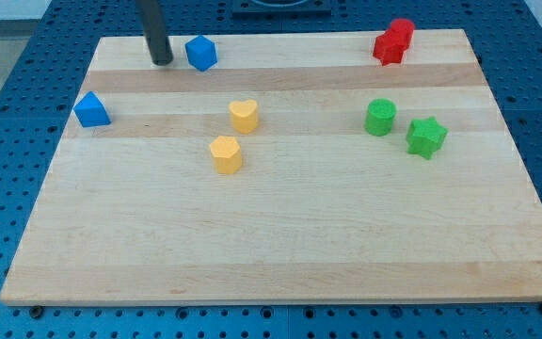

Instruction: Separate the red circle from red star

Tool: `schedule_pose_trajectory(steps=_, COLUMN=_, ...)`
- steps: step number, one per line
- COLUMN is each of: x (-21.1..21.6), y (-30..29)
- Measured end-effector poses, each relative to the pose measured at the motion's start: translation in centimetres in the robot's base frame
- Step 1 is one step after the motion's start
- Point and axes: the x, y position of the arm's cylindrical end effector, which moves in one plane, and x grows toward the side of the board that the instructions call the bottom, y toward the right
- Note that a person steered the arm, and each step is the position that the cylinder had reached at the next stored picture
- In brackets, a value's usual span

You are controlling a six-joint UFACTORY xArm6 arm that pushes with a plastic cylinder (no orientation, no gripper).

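Observation:
The red circle (402, 31) and the red star (387, 49) sit touching each other at the view's top right of the wooden board (280, 235), the circle just above and right of the star. My tip (161, 60) rests on the board at the view's top left, just left of a blue block (201, 53) and far left of both red blocks.
A second blue block (92, 110) lies at the left edge. A yellow heart (244, 116) and a yellow block (225, 153) sit near the middle. A green circle (380, 118) and a green star (426, 137) sit at the right.

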Motion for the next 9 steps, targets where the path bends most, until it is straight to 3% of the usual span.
schedule_pose_trajectory(steps=4, x=2.2, y=14.3)
schedule_pose_trajectory(steps=6, x=14.6, y=-7.8)
schedule_pose_trajectory(steps=8, x=16.3, y=-10.8)
schedule_pose_trajectory(steps=9, x=11.1, y=-8.0)
